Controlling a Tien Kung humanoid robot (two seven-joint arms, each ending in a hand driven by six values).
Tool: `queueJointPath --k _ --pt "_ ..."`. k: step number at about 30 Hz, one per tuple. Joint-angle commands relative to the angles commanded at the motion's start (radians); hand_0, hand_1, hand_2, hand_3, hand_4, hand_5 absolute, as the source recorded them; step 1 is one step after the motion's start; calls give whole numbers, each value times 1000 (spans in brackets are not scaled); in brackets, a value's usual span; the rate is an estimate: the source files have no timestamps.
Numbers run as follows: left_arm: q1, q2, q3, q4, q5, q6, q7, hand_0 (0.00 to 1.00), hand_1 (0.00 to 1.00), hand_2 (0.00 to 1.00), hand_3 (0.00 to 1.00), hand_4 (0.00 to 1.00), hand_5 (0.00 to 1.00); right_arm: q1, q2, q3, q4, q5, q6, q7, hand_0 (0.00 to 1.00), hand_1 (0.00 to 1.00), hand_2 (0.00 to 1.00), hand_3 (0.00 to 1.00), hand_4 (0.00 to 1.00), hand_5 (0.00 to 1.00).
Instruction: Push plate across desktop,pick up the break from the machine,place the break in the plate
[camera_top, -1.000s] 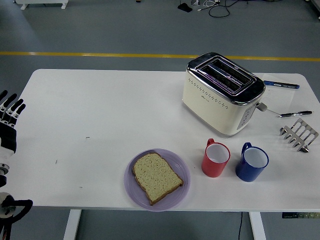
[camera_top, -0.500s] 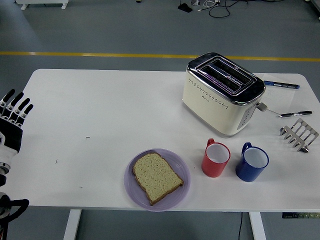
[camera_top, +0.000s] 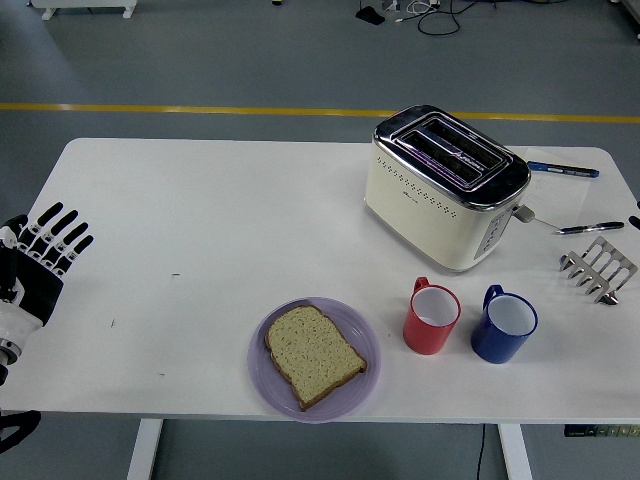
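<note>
Change since earlier frames: left hand (camera_top: 40, 262) has moved right and inward over the bench's left edge; before, it sat further left, nearer the picture's edge. Everything on the bench is unmoved.
Left hand state: fingers (camera_top: 62, 232) spread apart and extended, pointing up and right; holds nothing.
Left hand pose: palm side up over the left margin of the bench (camera_top: 200, 220), white forearm coming in from the left edge, low down.
Right hand: only a small dark sliver at the right picture edge, above the toast rack; cannot tell what it is.
Plate (camera_top: 265, 375): lilac, near the bench's front edge, a little left of centre; its near rim lies close to the edge.
Bread (camera_top: 312, 355): one slice lying flat on the plate, inside the rim.
Toaster (camera_top: 445, 190): cream body with chrome top, right of centre toward the far side, set at an angle; slots look empty.
Red mug (camera_top: 432, 318): just right of the plate, apart from it, handle to the far side.
Blue mug (camera_top: 504, 325): just beside the red mug, on its right.
Toast rack (camera_top: 598, 268): metal, near the right edge.
Pens (camera_top: 590, 228): two, right of the toaster, one further back.
Open room: whole left half of the bench between hand and plate is bare; right half crowded.
</note>
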Motion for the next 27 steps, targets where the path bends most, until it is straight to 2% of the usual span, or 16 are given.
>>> queueJointPath --k 8,14,27 --pt "-3 -5 -2 -10 2 -17 -3 818 796 816 778 494 998 0 1 4 -9 -10 3 -18 778 752 744 748 553 665" --pt "-1 -6 -6 -14 12 -9 -4 816 796 811 776 497 998 -1 3 4 -22 -18 1 -35 772 742 740 736 552 671" --pt "-8 -13 -4 -9 -2 6 -10 815 796 805 769 502 998 6 17 -7 -34 -21 68 -21 763 732 726 722 551 672"
